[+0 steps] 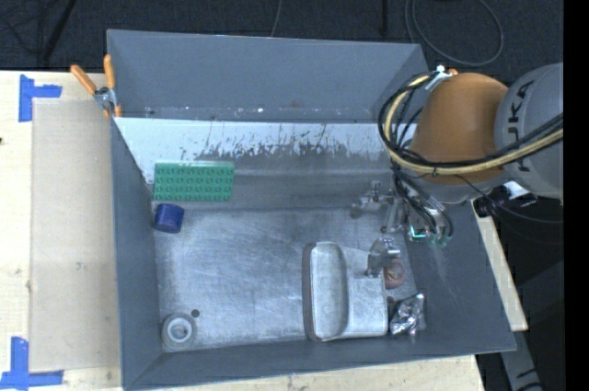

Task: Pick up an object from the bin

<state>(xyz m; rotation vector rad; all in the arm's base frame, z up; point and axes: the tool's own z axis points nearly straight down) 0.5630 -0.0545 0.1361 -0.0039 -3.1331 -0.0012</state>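
My gripper [386, 253] hangs low over the bin's right side, just right of the upper end of a clear oblong plastic tray [327, 293] that lies on the floor. A small reddish-brown thing [394, 273] sits directly under the gripper's tip; whether they touch I cannot tell. A crumpled shiny silver piece [406, 315] lies a little below it, near the bin's bottom right corner.
A green studded plate [193, 182] leans at the back left wall with a small blue block [168, 217] just below it. A clear round cap [179, 329] rests in the front left corner. The arm's orange cover and cables hang over the right wall.
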